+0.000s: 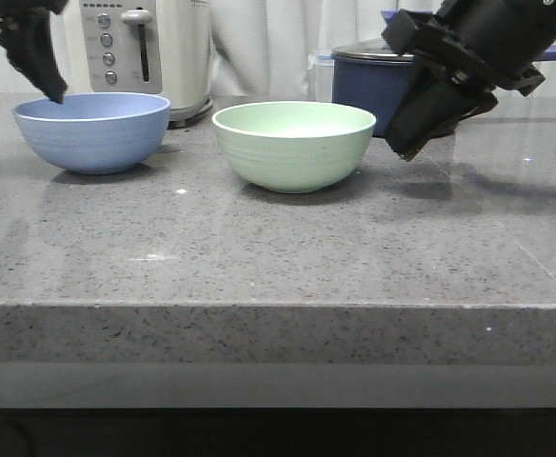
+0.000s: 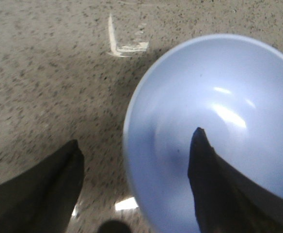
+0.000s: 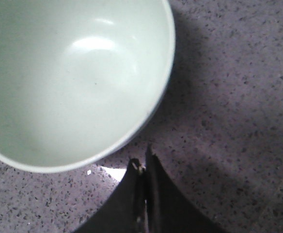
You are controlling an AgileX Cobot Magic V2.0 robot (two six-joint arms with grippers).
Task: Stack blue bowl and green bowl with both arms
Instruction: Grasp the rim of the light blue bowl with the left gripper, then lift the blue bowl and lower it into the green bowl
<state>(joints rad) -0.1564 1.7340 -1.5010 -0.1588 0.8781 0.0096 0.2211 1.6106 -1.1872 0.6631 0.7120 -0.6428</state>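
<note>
Left gripper [image 2: 134, 160] (fingers spread) astride blue bowl [image 2: 219, 97] rim

Bright overhead light, blurred wrist views.

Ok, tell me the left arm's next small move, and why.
Probably lower the left gripper a little and close on the blue bowl's rim. Its jaws are open and straddle the rim, one finger over the inside, the other outside over the countertop, and the bowl is not yet gripped.

Glossy bowls [image 1: 293, 145], polished speckled stone counter [image 1: 278, 248]
</note>
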